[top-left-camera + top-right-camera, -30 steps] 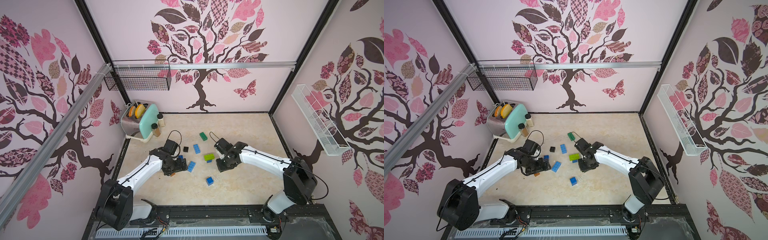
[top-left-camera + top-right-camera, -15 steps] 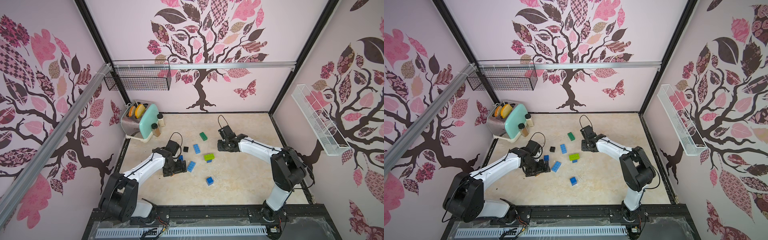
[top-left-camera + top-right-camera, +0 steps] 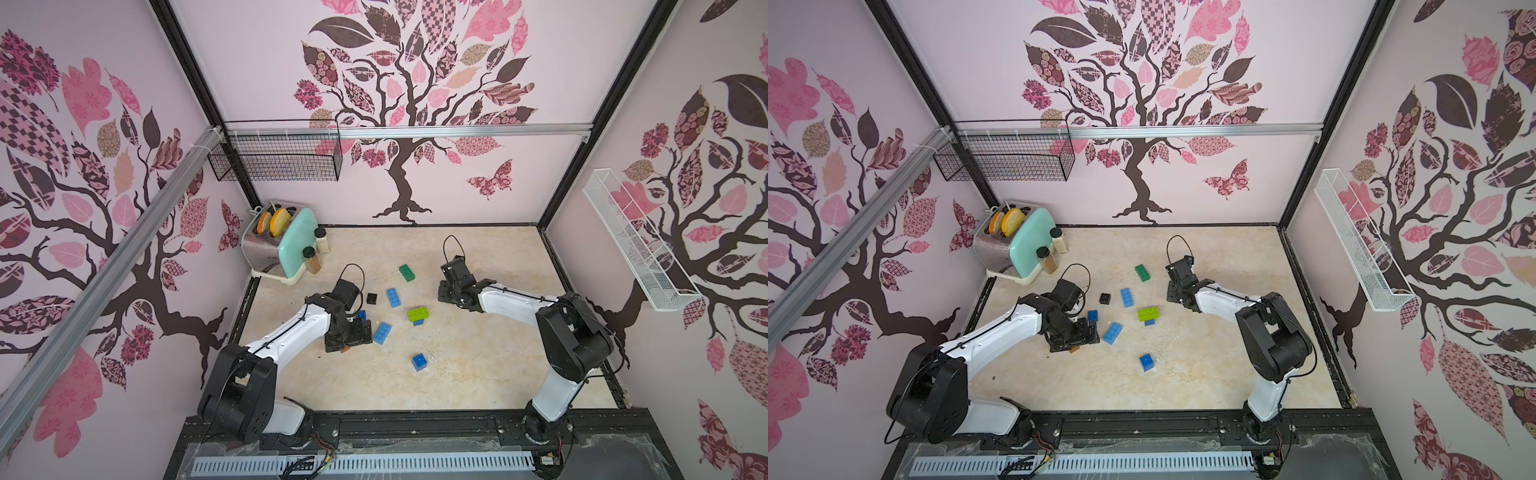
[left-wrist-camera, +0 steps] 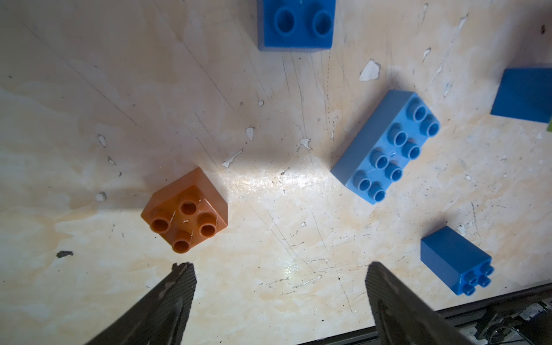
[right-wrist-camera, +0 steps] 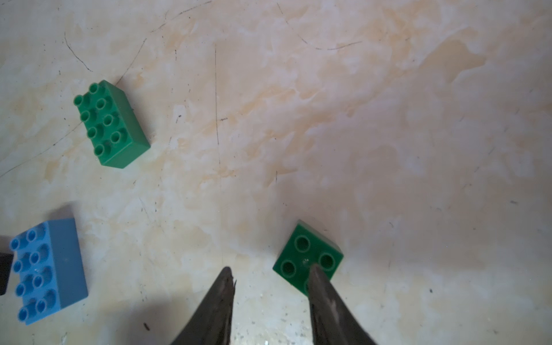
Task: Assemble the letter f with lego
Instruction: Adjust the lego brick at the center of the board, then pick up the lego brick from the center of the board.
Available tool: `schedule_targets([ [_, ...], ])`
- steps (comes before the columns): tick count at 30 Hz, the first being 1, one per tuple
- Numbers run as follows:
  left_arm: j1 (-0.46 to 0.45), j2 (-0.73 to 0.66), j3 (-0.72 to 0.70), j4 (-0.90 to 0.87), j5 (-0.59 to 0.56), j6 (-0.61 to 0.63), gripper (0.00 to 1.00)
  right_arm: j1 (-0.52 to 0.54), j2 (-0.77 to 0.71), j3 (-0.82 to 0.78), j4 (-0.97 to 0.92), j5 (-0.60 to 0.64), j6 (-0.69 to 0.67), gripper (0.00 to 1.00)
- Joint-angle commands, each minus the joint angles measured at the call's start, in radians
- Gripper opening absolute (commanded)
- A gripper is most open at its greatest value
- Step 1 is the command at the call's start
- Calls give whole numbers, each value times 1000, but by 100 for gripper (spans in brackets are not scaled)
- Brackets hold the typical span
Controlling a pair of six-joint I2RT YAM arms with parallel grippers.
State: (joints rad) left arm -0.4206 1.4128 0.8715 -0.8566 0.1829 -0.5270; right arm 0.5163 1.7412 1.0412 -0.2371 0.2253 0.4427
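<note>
Gaping left tool [image 4: 279, 265]: brown brick [image 4: 184, 210] just ahead.
Right tool [image 5: 271, 268]: parted, empty; square green brick [image 5: 307, 254] at one fingertip.
Toaster [image 3: 291, 245]: two slices [image 3: 274, 221].

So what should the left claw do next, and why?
Probably shift the left claw sideways so the brown brick sits between its fingers. The claw is open and empty, and the brick lies ahead of one finger, not centred.

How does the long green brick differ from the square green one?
The long green brick has eight studs in two rows; the square green brick has four. The square green brick lies by the right gripper, the long green brick farther off. Both are dark green, studs up.
</note>
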Motion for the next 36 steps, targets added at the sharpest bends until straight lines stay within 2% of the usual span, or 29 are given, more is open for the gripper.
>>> schedule_targets([
  [1,-1,-4,17,-13,-12,-3,93,-1,-31,-15,27,3,22,44],
  [6,-1,-1,18,-8,-8,1,93,-7,-42,47,-58,-3,-7,48],
  [12,-1,-3,16,-8,-7,2,93,-101,123,328,-422,-119,74,55],
  [19,-1,-3,11,4,-16,0,98,-121,221,527,-637,-205,121,63],
  [27,-1,-14,-9,36,-6,-6,98,-144,293,553,-717,-284,145,60],
  [36,3,-26,-14,42,1,-1,98,-160,318,509,-665,-309,161,57],
])
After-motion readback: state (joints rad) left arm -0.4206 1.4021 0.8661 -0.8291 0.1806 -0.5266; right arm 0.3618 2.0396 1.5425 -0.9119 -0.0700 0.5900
